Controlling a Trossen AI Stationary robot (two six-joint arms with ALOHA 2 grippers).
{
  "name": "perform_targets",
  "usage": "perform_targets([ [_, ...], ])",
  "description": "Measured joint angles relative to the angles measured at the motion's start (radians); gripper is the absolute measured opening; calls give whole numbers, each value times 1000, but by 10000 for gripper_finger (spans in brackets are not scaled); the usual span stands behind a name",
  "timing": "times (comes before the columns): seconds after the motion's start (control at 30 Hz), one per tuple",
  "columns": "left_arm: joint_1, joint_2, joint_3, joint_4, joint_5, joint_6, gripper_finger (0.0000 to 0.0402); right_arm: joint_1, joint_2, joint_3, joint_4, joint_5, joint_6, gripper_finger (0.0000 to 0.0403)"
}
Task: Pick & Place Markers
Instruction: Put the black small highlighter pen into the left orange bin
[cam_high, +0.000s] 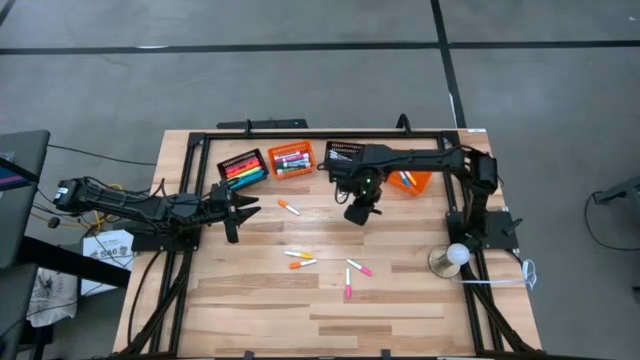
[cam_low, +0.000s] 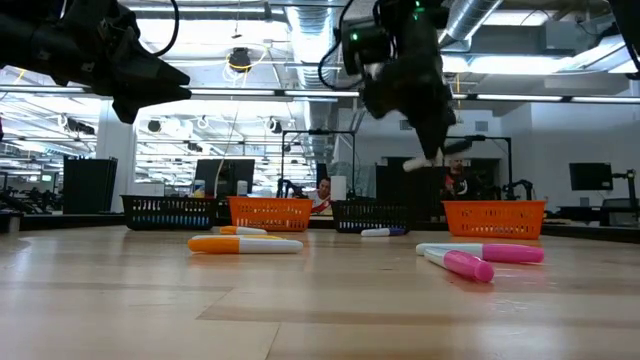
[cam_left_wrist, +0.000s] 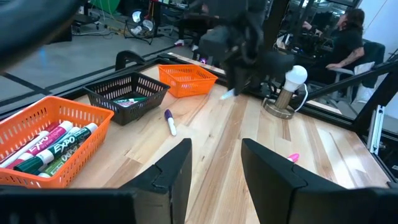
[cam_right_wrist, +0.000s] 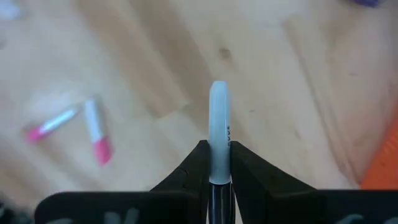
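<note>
The right gripper (cam_right_wrist: 219, 167) is pinched narrow on a pale-barrelled marker (cam_right_wrist: 218, 127) that sticks out past its fingertips, and it hangs in the air above the table (cam_high: 400, 310), so one pick is done and its placing is not; behind it, towards the far edge, stand the black basket (cam_high: 342, 152) and, beside its arm, an orange basket (cam_high: 412, 181), either of which could be the goal, and I cannot tell which.

Some sorting looks finished: the baskets nearest the left gripper (cam_high: 233, 215), a black one (cam_high: 243, 168) and an orange one (cam_high: 291, 159), already hold rows of markers; in the left wrist view the near orange basket shows pink and green capped pens lying side by side.

What is left lies loose on the boards: an orange-capped marker (cam_high: 289, 207) between the two grippers; another orange one, a yellow-capped one and two pink-capped markers (cam_high: 353, 274) in front of and below the right gripper, well apart from any basket.

The left gripper waits raised beside its baskets, jaws partly spread with nothing between them.

By my reckoning the job is past halfway, with about five markers plus the held one to go.
</note>
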Motion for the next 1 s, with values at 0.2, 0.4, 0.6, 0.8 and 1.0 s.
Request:
perform_targets([
  [0.2,0,0,0,0,0,0,138,-2,-1,102,-60,-156,-166,47],
  [0.4,0,0,0,0,0,0,138,-17,-2,152,-104,-170,-214,47],
  [0.6,0,0,0,0,0,-1,138,-77,-35,116,-147,-41,-232,47],
  [0.8,0,0,0,0,1,-8,138,-177,-102,51,-139,4,-261,47],
  [1.0,0,0,0,0,1,-8,138,-277,-197,1,-134,65,-270,47],
])
